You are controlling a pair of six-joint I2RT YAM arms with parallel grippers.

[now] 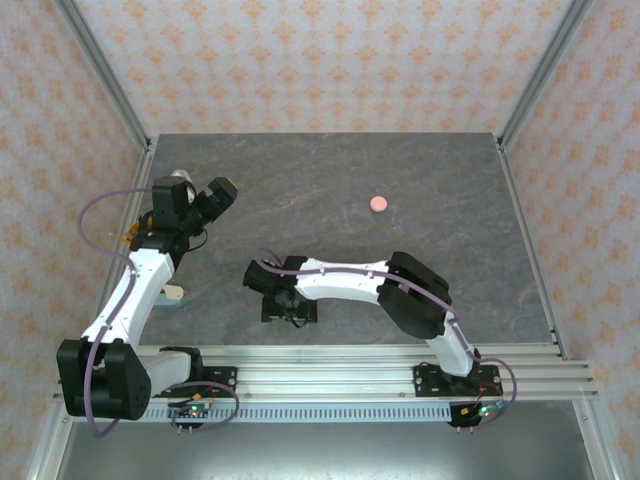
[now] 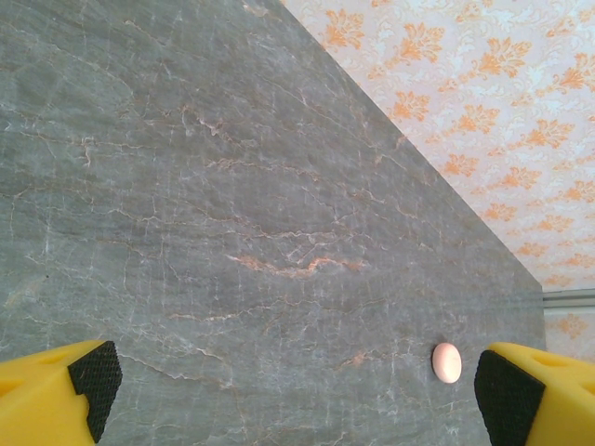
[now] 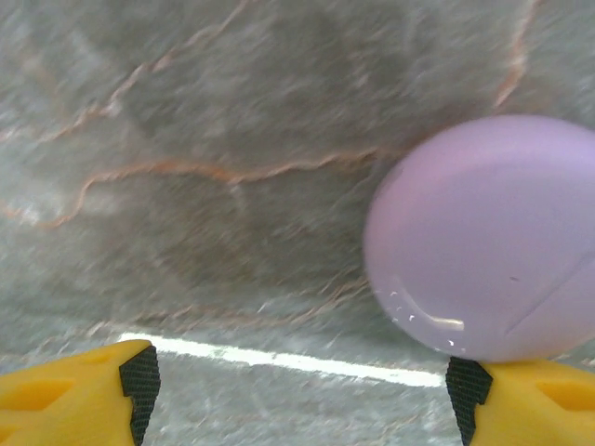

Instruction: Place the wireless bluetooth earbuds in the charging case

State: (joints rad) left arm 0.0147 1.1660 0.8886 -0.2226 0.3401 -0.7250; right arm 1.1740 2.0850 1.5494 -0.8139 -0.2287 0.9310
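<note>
A closed lilac round charging case [image 3: 488, 237] lies on the grey stone table, just ahead of my right gripper's right-hand pad [image 3: 465, 395]. My right gripper [image 3: 297, 386] is open and low over the table near its front edge [image 1: 288, 305], with nothing between its fingers. A small pink round case [image 1: 377, 204] sits alone toward the back right. My left gripper [image 1: 215, 195] is raised at the left, wide open and empty [image 2: 297, 390], and looks across the table at the pink case [image 2: 446, 361], which lies far off near its right pad [image 2: 507, 395]. The earbuds are out of view.
A pale small object [image 1: 175, 293] lies on the table beside the left arm's forearm. Aluminium rails [image 1: 350, 360] run along the near edge. Patterned walls and metal posts [image 1: 105, 75] close the table in. A white line [image 3: 279, 358] crosses the table under the right gripper.
</note>
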